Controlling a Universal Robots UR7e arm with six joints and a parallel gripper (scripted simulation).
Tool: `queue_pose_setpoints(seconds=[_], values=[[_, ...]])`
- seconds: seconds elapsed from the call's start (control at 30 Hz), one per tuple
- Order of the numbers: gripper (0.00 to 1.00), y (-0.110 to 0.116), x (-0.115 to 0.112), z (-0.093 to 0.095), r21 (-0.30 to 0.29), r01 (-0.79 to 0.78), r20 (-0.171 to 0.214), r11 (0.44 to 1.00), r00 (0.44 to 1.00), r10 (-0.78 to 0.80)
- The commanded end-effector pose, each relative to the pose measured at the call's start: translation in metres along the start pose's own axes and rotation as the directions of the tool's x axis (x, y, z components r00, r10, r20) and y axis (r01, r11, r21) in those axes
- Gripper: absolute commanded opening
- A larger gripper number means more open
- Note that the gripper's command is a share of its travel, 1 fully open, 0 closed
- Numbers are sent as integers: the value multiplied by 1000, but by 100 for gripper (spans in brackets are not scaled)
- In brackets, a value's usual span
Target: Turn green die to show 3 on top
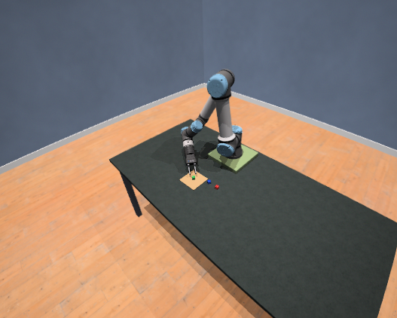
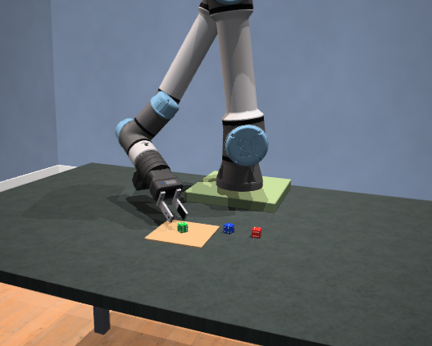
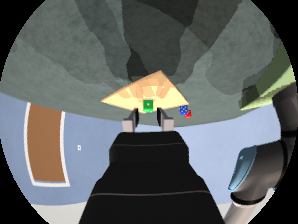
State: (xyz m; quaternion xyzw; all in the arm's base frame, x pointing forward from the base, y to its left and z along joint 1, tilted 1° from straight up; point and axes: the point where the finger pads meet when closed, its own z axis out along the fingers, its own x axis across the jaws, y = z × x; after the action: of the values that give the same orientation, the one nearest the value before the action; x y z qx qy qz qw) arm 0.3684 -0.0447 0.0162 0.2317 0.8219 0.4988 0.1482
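The green die point(image 1: 193, 178) point(image 2: 183, 227) point(image 3: 148, 105) sits flat on the mat point(image 1: 193, 185) point(image 2: 196, 239) point(image 3: 161, 82), just beyond the tips of the gripper point(image 1: 193, 175) point(image 2: 179, 219) point(image 3: 147, 113), whose fingers stand a good way apart and hold nothing, though its top number is too small for me to read surely.

The dark worktop point(image 1: 288, 226) point(image 2: 313, 279) point(image 3: 55, 65) carries a tan mat point(image 1: 193, 186) point(image 2: 161, 235) point(image 3: 160, 82) lying flat, a blue die point(image 1: 209, 181) point(image 2: 229, 229) point(image 3: 184, 110) just beside the mat, a red die point(image 1: 217, 187) point(image 2: 256, 233) point(image 3: 188, 114) farther from the mat, and a green base slab point(image 1: 236, 168) point(image 2: 280, 189) point(image 3: 265, 85) under the arm.
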Motion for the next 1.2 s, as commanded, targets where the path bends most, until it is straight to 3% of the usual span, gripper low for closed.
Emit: queue_pose_setpoints(seconds=[0.0,0.33,0.77,1.17], values=[[70,1,0,-12,-1,1,0,1000,1000,-1],[70,6,0,-15,-1,1,0,1000,1000,-1],[70,50,1,-38,-1,1,0,1000,1000,-1],[70,54,1,-40,4,1,-1,1000,1000,-1]])
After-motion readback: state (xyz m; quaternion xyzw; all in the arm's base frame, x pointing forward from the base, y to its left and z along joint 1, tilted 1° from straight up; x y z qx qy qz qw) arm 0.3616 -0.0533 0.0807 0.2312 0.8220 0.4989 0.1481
